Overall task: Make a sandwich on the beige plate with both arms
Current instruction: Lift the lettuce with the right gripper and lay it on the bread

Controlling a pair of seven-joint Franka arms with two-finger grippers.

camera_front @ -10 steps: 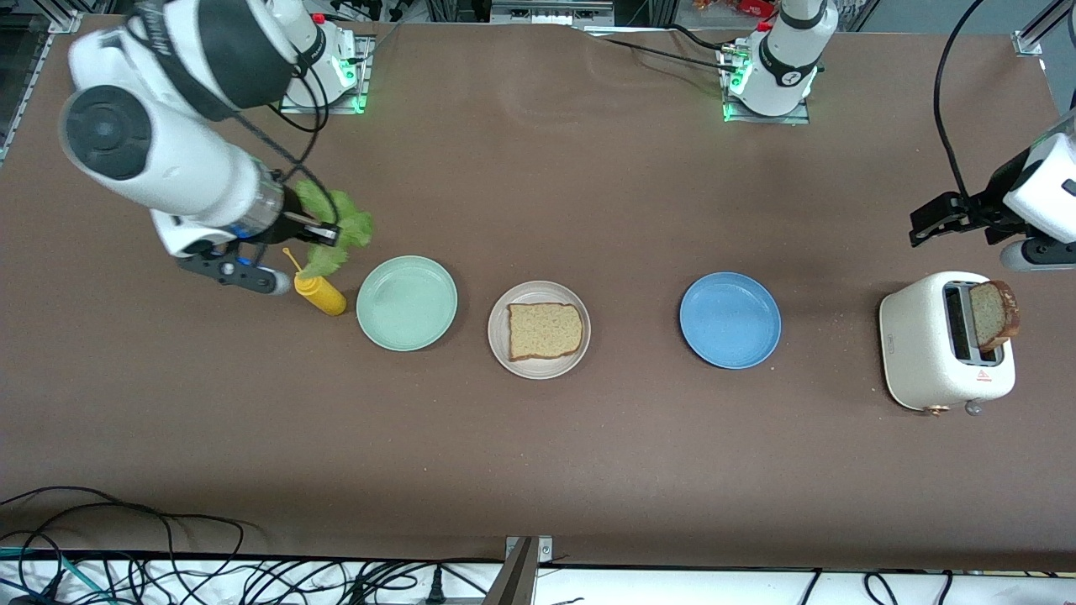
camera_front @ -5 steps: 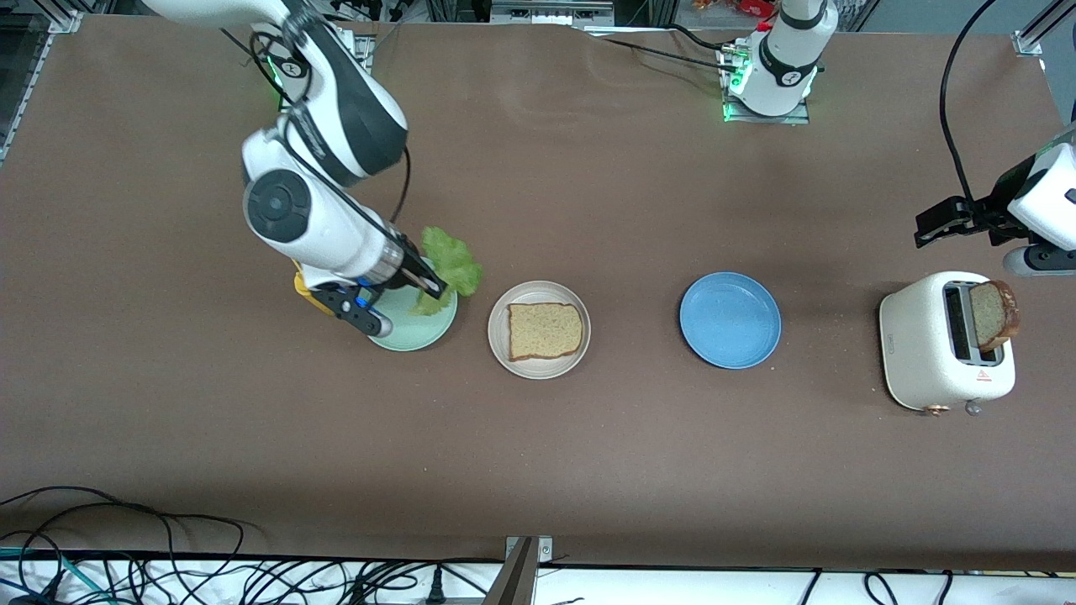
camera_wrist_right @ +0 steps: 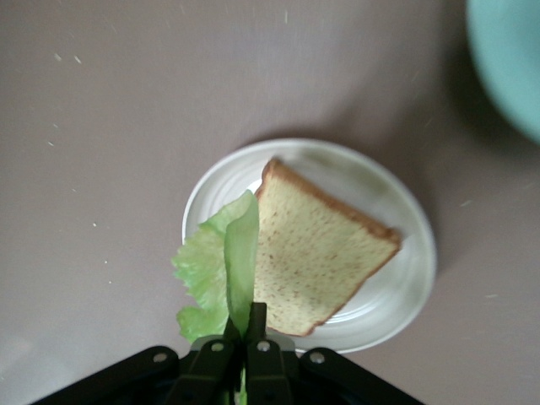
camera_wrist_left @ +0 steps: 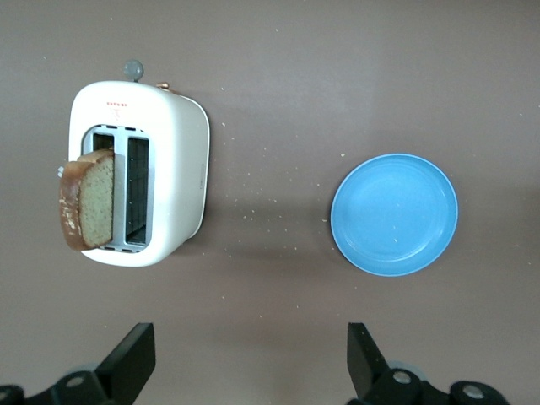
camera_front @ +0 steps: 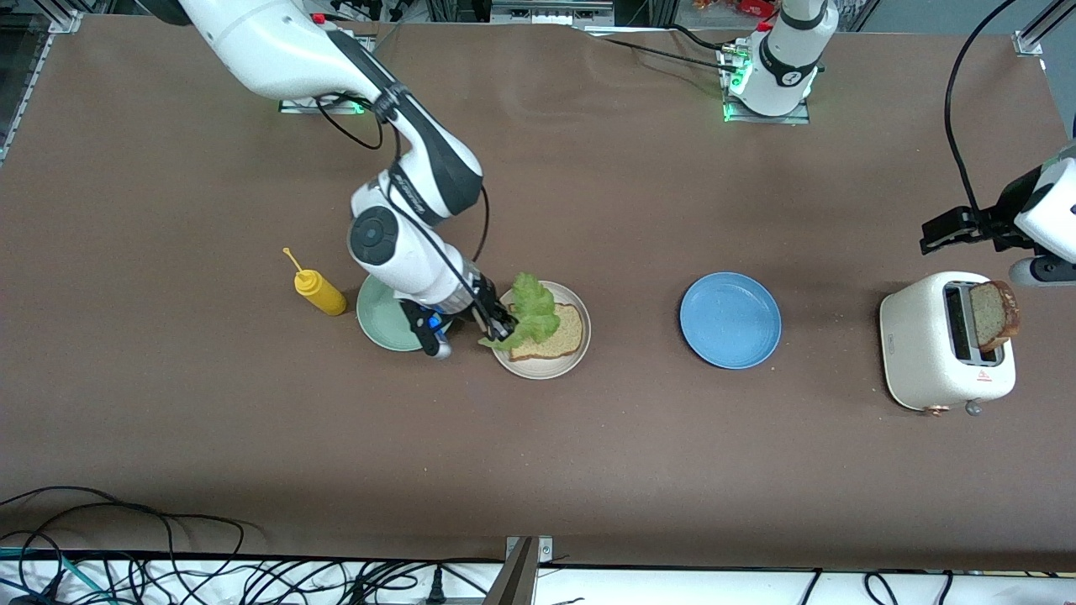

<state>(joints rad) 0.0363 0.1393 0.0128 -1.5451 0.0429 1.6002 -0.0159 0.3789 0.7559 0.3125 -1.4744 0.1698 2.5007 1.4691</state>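
A tan bread slice (camera_front: 559,334) (camera_wrist_right: 321,253) lies on the beige plate (camera_front: 538,370) (camera_wrist_right: 411,221) in the middle of the table. My right gripper (camera_front: 498,323) (camera_wrist_right: 245,327) is shut on a ruffled green lettuce leaf (camera_front: 532,311) (camera_wrist_right: 221,261), which hangs over the plate's edge toward the right arm's end and partly over the bread. A second bread slice (camera_front: 994,313) (camera_wrist_left: 85,211) stands in the white toaster (camera_front: 929,344) (camera_wrist_left: 169,181). My left gripper (camera_front: 943,228) (camera_wrist_left: 251,364) hovers open and empty over bare table beside the toaster.
A mint green plate (camera_front: 377,319) (camera_wrist_right: 509,59) sits beside the beige plate, partly under the right arm, with a yellow mustard bottle (camera_front: 319,291) next to it. A blue plate (camera_front: 730,320) (camera_wrist_left: 395,213) lies between the beige plate and the toaster.
My right arm has swung the lettuce from beside the mustard bottle, across the mint plate, to over the beige plate. The left gripper has barely shifted.
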